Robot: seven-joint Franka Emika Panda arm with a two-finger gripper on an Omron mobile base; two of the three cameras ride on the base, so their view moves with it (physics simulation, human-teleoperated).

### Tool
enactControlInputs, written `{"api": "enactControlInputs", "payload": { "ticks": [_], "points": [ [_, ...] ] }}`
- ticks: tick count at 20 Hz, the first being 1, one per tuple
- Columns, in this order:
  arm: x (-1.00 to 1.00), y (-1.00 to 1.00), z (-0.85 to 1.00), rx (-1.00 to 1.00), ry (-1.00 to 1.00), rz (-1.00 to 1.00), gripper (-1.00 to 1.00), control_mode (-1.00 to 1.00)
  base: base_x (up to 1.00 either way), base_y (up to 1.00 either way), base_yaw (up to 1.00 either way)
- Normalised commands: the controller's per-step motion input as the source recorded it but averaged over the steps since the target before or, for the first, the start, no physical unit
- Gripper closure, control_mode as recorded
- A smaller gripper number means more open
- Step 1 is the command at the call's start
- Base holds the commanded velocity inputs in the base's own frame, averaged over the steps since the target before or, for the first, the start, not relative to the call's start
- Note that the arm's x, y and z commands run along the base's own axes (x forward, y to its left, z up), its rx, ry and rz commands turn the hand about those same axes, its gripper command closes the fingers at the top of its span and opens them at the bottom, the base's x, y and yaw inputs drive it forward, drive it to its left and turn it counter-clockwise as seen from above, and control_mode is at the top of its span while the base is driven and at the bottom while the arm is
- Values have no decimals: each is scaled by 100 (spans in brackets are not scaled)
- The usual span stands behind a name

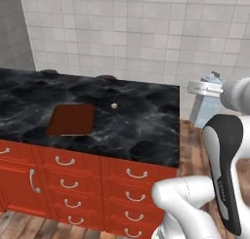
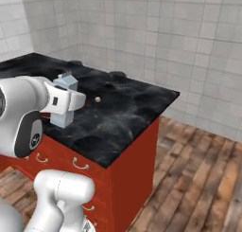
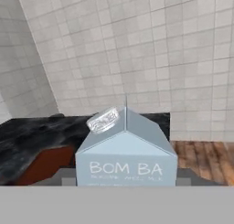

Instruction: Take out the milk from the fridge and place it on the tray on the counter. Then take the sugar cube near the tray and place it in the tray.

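Tool (image 2: pixel 63 113) and milk (image 2: pixel 65 105) appear together in the right base view, the carton sitting at the end of the white forearm above the near edge of the table (image 2: pixel 127 108). From the hand camera the milk (image 3: pixel 126 150) is very close and upright, its gabled top and clear cap facing the lens and "BOM BA" printed on its front. The carton hangs in the air with the tool, so the tool is closed around it, though the fingertips themselves are hidden behind it. In the left base view the milk (image 1: pixel 207 104) is out past the right end of the table (image 1: pixel 141 130), over the wooden floor (image 1: pixel 193 135). The tray (image 1: pixel 72 120) lies flat and bare on the black marble. Just beside its far right corner, apart from it, sits the sugar cube (image 1: pixel 114 106).
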Motion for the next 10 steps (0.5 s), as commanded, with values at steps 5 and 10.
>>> {"api": "enactControlInputs", "payload": {
  "ticks": [5, 10],
  "points": [
    [0, 0, 0, 0, 0, 0, 100, 100, 29, 100, -11],
    [0, 0, 0, 0, 0, 0, 100, 100, -7, 100, -28]
  ]
}}
